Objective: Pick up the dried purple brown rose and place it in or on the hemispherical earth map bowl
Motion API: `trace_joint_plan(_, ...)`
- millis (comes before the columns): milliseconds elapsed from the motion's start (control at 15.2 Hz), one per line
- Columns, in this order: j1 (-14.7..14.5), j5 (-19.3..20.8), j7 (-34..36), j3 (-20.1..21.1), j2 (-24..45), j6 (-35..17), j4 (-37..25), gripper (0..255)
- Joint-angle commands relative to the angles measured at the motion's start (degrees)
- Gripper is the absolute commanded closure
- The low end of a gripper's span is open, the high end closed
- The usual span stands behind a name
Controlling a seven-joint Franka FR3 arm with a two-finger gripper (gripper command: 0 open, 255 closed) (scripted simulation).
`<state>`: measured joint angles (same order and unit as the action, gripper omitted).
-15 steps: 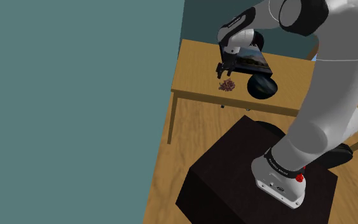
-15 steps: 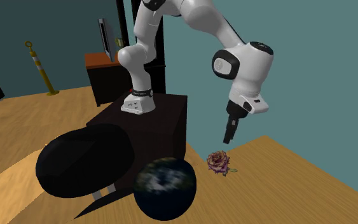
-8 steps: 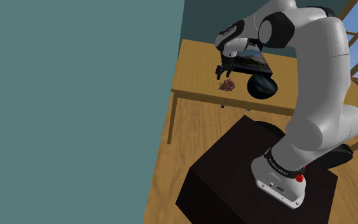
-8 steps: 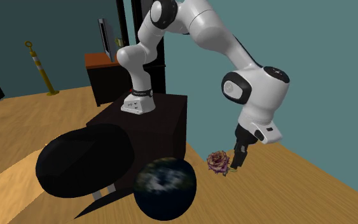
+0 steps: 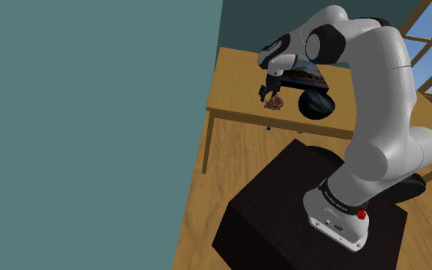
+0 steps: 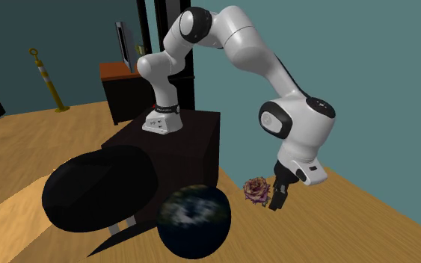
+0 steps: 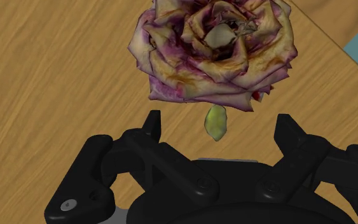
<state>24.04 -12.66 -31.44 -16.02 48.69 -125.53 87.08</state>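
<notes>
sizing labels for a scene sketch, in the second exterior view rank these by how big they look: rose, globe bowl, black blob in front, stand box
1. Black blob and stand box: they look about alike, and the blob is nearer the camera, so they are left unranked.
2. Globe bowl
3. Rose

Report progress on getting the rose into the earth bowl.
Done: the approach. The gripper is at the rose, fingers open either side of its green stub. In hand: the grasp, not yet closed; the rose lies on the table. Left: lift it, carry it to the earth-map bowl, release.
</notes>
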Motion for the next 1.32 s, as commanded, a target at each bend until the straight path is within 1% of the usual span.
trace_joint_plan(0,0.07,-0.13,-0.11,0.11,0.43,-0.67,0.24,0)
trace_joint_plan(462,0.08,-0.13,-0.11,0.11,0.44,-0.66,0.22,0)
trace_joint_plan(528,0.08,-0.13,-0.11,0.11,0.44,-0.66,0.22,255)
trace_joint_plan(1122,0.07,-0.13,-0.11,0.11,0.44,-0.67,0.23,255)
trace_joint_plan(1254,-0.10,0.09,-0.04,-0.12,-0.71,0.14,0.56,255)
